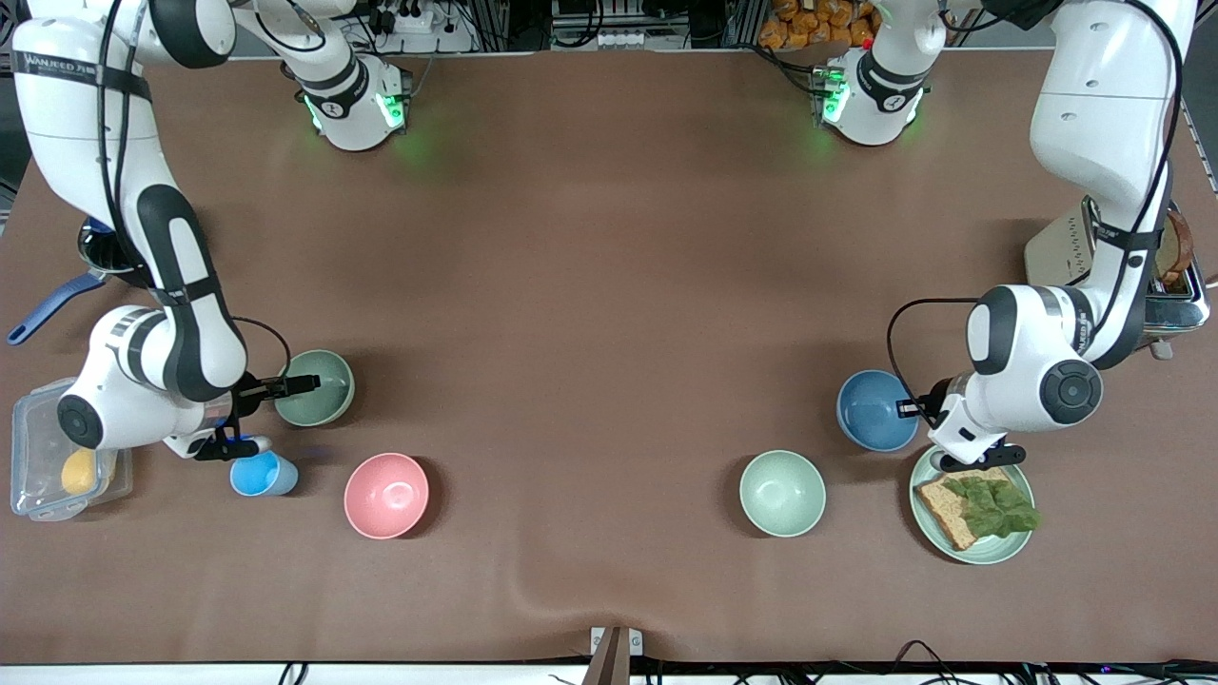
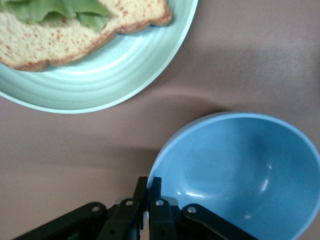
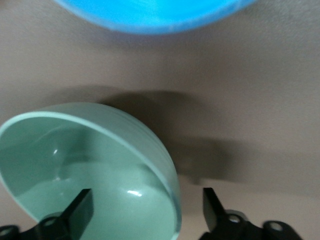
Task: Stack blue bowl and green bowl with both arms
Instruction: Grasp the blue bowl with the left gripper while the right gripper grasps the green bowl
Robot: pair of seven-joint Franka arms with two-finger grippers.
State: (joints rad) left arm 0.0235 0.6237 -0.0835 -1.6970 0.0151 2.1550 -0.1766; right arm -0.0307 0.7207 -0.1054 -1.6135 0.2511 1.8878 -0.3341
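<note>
The blue bowl point(image 1: 871, 409) stands on the table toward the left arm's end. My left gripper point(image 1: 915, 409) is shut on its rim, one finger inside and one outside, as the left wrist view shows for the gripper point(image 2: 149, 182) and the bowl point(image 2: 240, 175). The sage-green bowl point(image 1: 316, 387) stands toward the right arm's end. My right gripper point(image 1: 278, 394) is open and straddles its rim. In the right wrist view the gripper point(image 3: 147, 200) has one finger over the green bowl's point(image 3: 90, 165) inside and one outside it.
A pale-green plate point(image 1: 980, 547) with bread and lettuce lies beside the blue bowl, nearer the camera. A paler mint bowl point(image 1: 782, 493), a pink bowl point(image 1: 385, 495) and a light-blue cup point(image 1: 264, 473) stand nearer the camera. A plastic box point(image 1: 38, 438) and a toaster point(image 1: 1175, 285) sit at the table's ends.
</note>
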